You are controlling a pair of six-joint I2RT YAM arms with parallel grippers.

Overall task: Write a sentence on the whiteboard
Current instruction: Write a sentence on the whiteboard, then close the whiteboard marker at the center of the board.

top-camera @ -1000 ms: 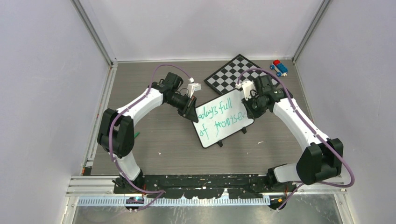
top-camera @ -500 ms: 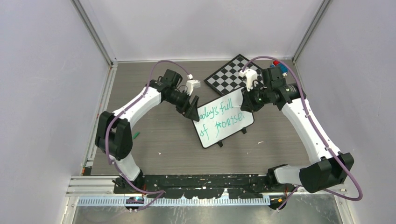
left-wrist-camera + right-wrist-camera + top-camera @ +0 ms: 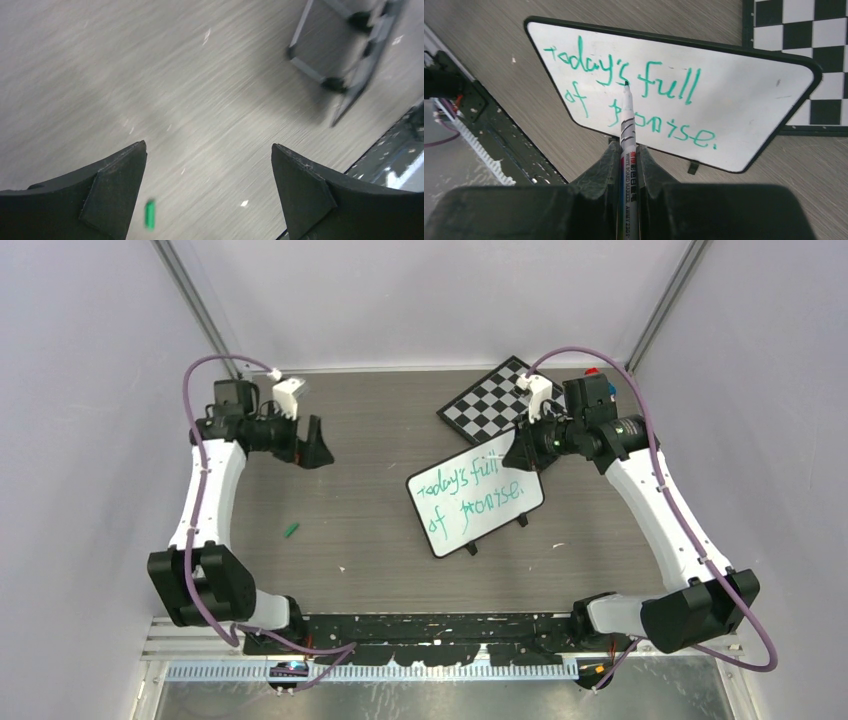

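**Retreat of left arm, writing looks finished**

Whiteboard (image 3: 475, 502) sits at centre right of the overhead frame. It lies askew on the grey surface (image 3: 370, 540), just below the chessboard (image 3: 490, 400). It is in much the same spot as a second ago.

Main change:
- Half a second back, the left hand (image 3: 312, 447) was pressed against the board's left corner, covering the first letter.
- It has now swung to the upper left of the frame, well apart from the board.
- Its wrist view shows the fingers spread wide with nothing between them (image 3: 208, 146). Only streaked surface and a small green piece (image 3: 149, 214) lie below.

With the corner uncovered, the sentence (image 3: 470, 495) reads whole in green: "today's full" above "of promise."

Right hand (image 3: 520, 452):
- It has drawn back toward the board's upper right corner.
- It stays clamped (image 3: 628, 150) on the marker (image 3: 628, 120).
- The marker tip points at the gap after "today's". Cannot tell whether the tip touches the board or hovers over it.

Judgement:
- The brace is released, both lines are done and a full stop is in place, so the writing is essentially complete.
- What remains is probably lifting the marker clear and parking it.
- With nothing holding the board now, any further stroke could push it across the surface.
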